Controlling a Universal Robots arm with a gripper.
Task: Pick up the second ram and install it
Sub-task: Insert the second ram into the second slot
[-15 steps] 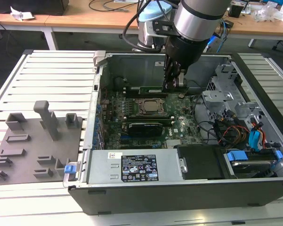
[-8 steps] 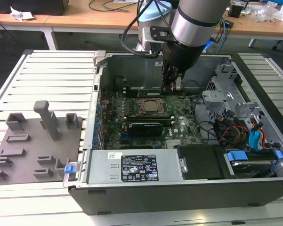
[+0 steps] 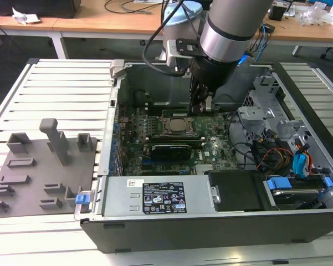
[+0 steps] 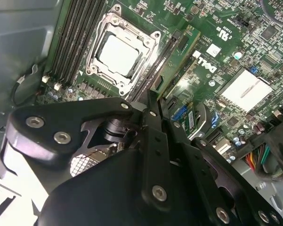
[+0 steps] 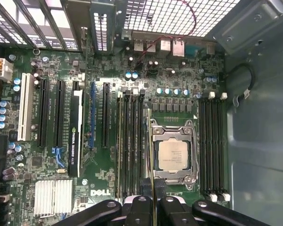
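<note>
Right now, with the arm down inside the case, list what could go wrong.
1. The second ram, held edge-on in the jaws of the gripper, could land between the closely packed memory slots and jam instead of seating.
2. The CPU socket lies right beside those slots, so a sideways drift might strike its frame.

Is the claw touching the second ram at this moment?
Touching. In the second wrist view the second ram runs straight out from the claw; the first wrist view shows its thin edge pinched between the fingers, with no gap.
</note>
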